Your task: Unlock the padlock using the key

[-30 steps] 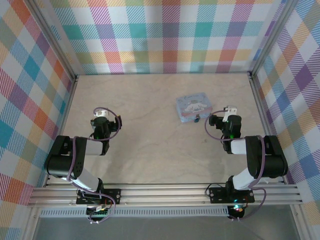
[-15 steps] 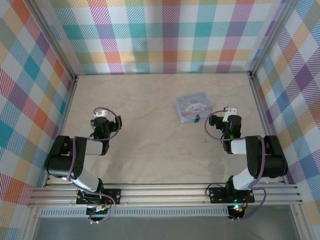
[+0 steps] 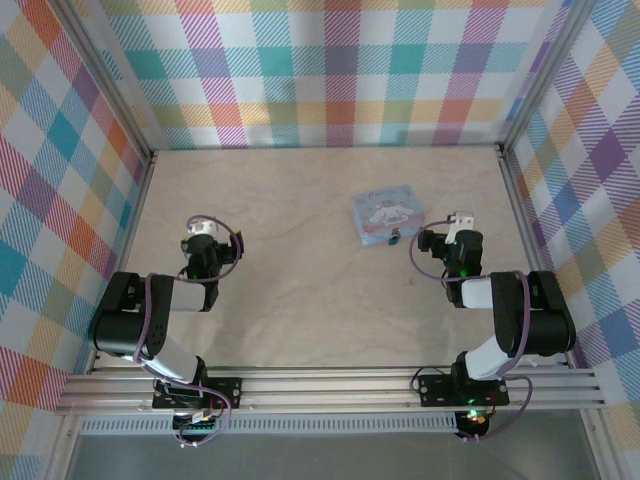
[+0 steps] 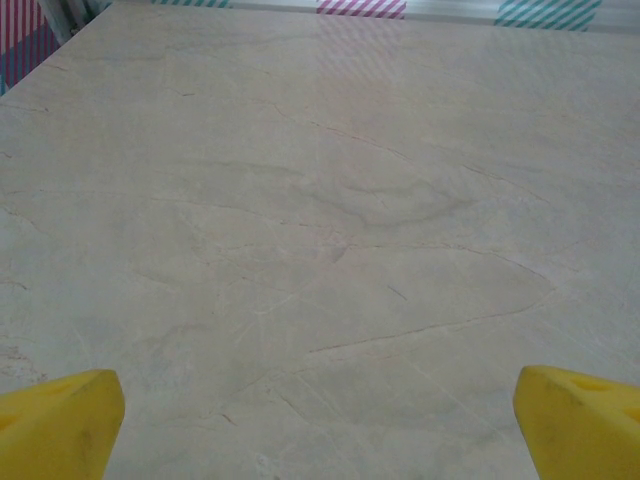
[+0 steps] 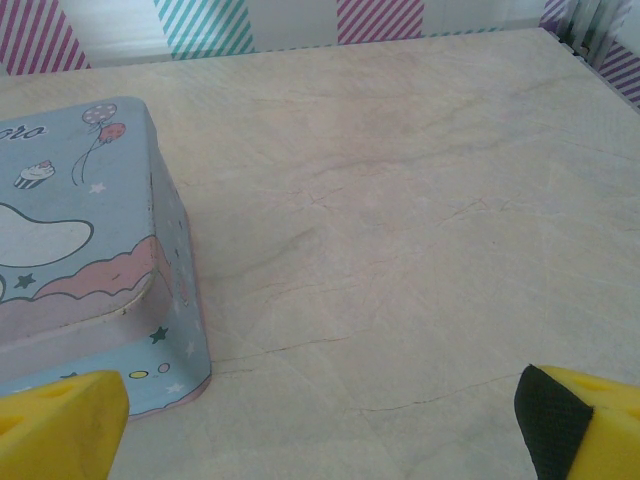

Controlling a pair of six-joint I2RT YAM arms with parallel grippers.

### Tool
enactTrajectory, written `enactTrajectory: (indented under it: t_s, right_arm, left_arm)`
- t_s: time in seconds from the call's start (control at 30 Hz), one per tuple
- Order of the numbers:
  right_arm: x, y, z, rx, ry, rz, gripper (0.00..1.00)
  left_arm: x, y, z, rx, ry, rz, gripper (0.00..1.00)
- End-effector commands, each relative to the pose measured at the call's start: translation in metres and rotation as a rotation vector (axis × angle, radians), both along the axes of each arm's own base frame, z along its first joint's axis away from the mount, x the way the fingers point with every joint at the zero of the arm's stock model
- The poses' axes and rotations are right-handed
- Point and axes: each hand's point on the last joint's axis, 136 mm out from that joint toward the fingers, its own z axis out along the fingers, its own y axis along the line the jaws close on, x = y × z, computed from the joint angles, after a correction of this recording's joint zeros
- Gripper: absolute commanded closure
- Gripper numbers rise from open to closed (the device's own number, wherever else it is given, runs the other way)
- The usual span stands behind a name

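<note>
While both arms rest folded, the left hand (image 3: 203, 232) and right hand (image 3: 456, 227) gape fully open and empty over the bench (image 3: 290, 190); farther on, the tiny blue padlock (image 3: 397, 238) lies just beside the tin's (image 3: 386, 213) near edge.

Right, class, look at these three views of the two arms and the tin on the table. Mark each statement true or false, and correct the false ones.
1. The left gripper and the right gripper both stand open. True.
2. The tin lies nearer the left arm. False: it lies on the right part of the table, beside the right gripper.
3. The tin lies flat with its printed lid facing up. True.
4. The right gripper grips the tin. False: its jaws hold nothing, with bare table between them.
5. The walls around the table are checked in many colours. True.
</note>
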Motion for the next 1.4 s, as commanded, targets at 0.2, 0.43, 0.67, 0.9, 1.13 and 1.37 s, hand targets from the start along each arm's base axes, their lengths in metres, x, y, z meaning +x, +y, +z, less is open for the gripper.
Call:
enactTrajectory:
  t_s: [0.2,0.43,0.67,0.9,1.13,1.37]
  right_arm:
    - [0.003,0.002,0.029,0.002,0.016,0.009,0.0]
    - [-0.016,0.012,0.086,0.189,0.07,-0.01,0.0]
    - [-0.051,0.048,0.104,0.467,0.28,0.027,0.0]
    - [-0.089,0.076,0.072,0.528,0.548,0.046,0.02]
    - [-0.107,0.095,0.031,0.442,0.68,0.092,0.13]
    - [-0.1,0.105,-0.006,0.356,0.751,0.147,0.25]
  left_arm:
    - [-0.02,-0.008,0.071,-0.079,-0.116,-0.041,0.0]
    - [-0.032,-0.048,0.124,-0.311,-0.151,-0.218,0.0]
    - [-0.049,-0.098,0.135,-0.537,-0.076,-0.384,0.0]
    - [-0.069,-0.142,0.122,-0.703,-0.003,-0.449,0.0]
    - [-0.082,-0.181,0.114,-0.719,0.043,-0.52,0.0]
    - [-0.082,-0.193,0.116,-0.732,0.044,-0.539,0.0]
